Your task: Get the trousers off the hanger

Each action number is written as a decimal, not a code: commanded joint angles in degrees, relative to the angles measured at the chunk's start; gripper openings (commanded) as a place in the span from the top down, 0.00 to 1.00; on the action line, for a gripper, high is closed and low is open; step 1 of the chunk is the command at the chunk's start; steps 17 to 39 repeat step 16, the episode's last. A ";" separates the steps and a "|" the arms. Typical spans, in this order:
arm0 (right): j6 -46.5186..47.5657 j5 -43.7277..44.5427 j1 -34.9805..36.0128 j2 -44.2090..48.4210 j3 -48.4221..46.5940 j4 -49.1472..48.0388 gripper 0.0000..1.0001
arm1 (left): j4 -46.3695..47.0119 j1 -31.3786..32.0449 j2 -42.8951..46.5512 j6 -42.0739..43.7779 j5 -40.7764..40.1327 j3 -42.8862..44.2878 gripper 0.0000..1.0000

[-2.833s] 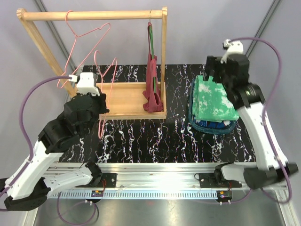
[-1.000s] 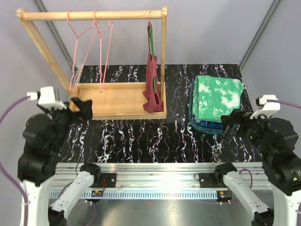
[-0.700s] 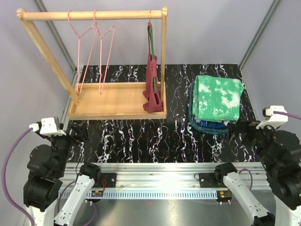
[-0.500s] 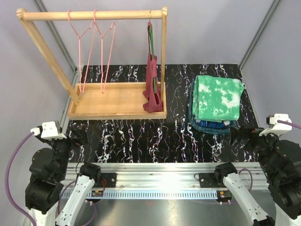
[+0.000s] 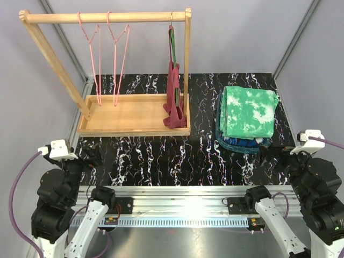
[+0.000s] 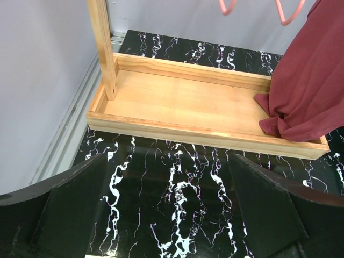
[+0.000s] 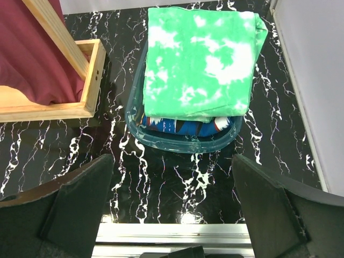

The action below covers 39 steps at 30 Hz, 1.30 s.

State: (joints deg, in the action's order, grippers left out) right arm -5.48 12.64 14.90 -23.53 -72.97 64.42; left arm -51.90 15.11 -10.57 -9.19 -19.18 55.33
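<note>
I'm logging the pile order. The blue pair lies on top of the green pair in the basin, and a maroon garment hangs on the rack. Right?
The order is reversed: the green pair lies on top of the blue pair in the basin, as the right wrist view shows. A maroon garment does hang on the rack.

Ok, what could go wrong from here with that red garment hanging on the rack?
1. The red garment hangs right beside the post, so a reach for it may bump the post.
2. Its hem lies bunched in the tray; a pull could catch on the tray wall and drag it along.
3. Its green hanger could come off the rail with it.
</note>
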 commanded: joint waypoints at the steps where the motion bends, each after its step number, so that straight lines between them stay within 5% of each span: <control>1: -0.06 -2.45 0.22 0.24 0.81 -3.86 0.00 | 1.10 -0.17 -0.95 -1.00 0.37 0.22 0.01; 39: -0.77 -2.98 0.13 -2.22 1.69 -3.25 0.00 | 1.98 -0.17 -0.59 0.31 0.28 -0.31 0.01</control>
